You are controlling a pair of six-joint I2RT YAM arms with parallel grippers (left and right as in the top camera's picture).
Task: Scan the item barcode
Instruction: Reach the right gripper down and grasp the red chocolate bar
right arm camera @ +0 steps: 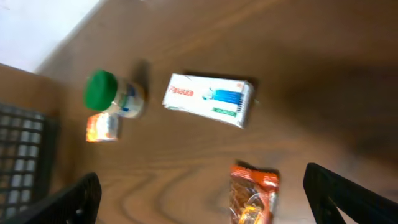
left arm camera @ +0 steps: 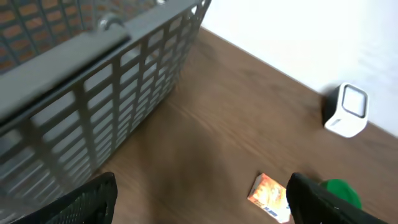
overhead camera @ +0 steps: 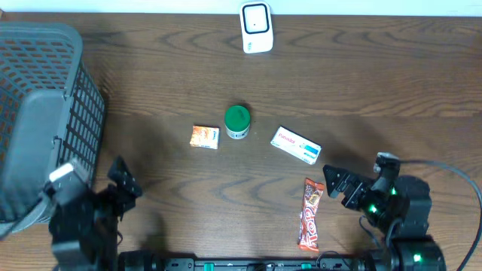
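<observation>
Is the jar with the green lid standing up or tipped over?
Standing up. From overhead the jar shows its round lid facing up, with the white body just beneath.

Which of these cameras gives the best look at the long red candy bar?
The overhead view: the candy bar lies there in full, end to end, and sharp. The right wrist view catches only one end of it, blurred and cut off by the bottom edge of the picture. The left wrist view does not show it at all.
</observation>
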